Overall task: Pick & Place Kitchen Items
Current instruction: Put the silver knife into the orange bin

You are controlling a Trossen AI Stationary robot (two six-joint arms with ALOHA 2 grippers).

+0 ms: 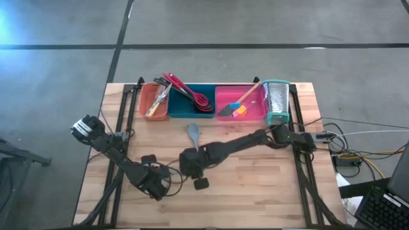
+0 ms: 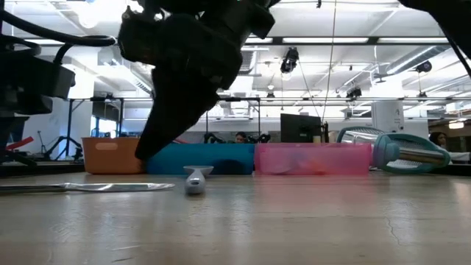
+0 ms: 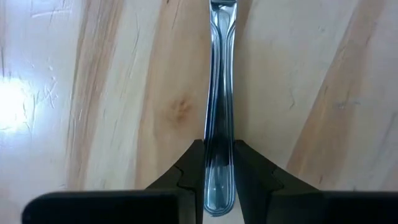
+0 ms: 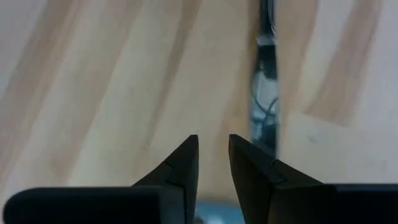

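A shiny metal utensil handle [image 3: 220, 93] lies flat on the pale wooden worktop [image 1: 255, 185], at its near-left part. The left pincer [image 3: 219, 163] is a little open around this handle, one dark finger to each side of it. In the high view that pincer [image 1: 160, 185] sits low over the worktop near its front edge.

A small grey spatula-like tool [image 1: 193, 133] lies on the worktop just in front of the trays, near the middle. The right pincer [image 1: 195, 171] hangs near it, toward the front; its fingers [image 4: 180, 165] stand a little apart with the end of the tool showing between them, grasping nothing. A blurred metal utensil [image 4: 266, 81] lies just beside them.

Along the far edge stand three rectangular trays in a row. The orange tray [image 1: 148, 97] on the left holds wooden and metal utensils, the teal tray [image 1: 208, 91] in the middle holds red and black long-handled tools [image 1: 188, 94], and the pink tray [image 1: 225, 96] on the right holds a dark spatula and small blue and orange tools [image 1: 238, 110]. A metal box grater with teal trim [image 1: 277, 101] lies at the right end.
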